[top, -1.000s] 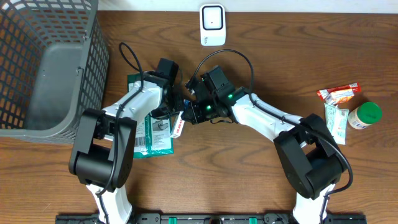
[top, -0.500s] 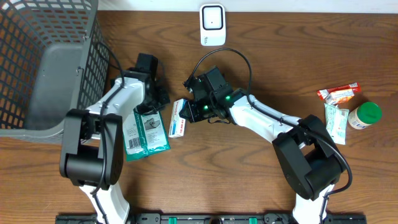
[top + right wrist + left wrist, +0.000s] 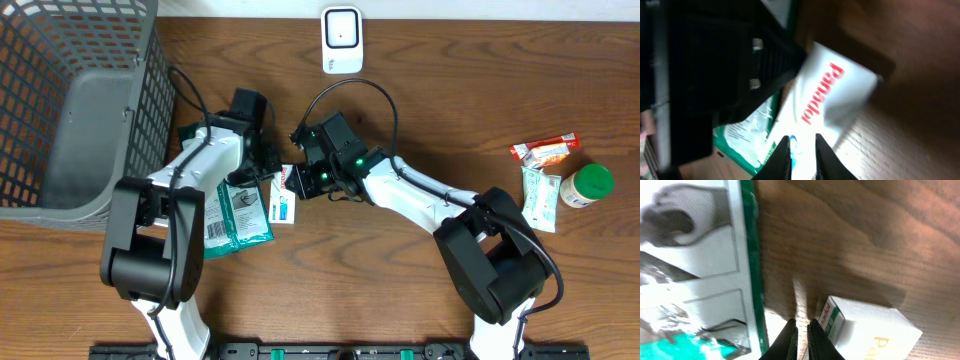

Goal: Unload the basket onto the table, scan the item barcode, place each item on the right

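The item is a white Panadol box (image 3: 283, 196) with red lettering, lying left of centre beside a green-and-white packet (image 3: 238, 213). My right gripper (image 3: 299, 181) is part open at the box's near end. In the right wrist view, the box (image 3: 832, 100) runs up and away from between the fingers of the right gripper (image 3: 802, 138). My left gripper (image 3: 267, 165) is shut and empty, just left of the box. The left gripper (image 3: 801, 326) hangs over bare wood between the packet (image 3: 695, 280) and the box (image 3: 867, 330). A white scanner (image 3: 342, 40) stands at the back edge.
A grey mesh basket (image 3: 75, 100) fills the back left corner. At the far right lie a red-and-orange snack packet (image 3: 545, 150), a pale green sachet (image 3: 540, 195) and a green-capped bottle (image 3: 586, 185). My two arms come close together over the middle.
My left arm swung left away from the box, then came back right beside it. The green packet shifted left. The box stayed with my right gripper and turned slightly.
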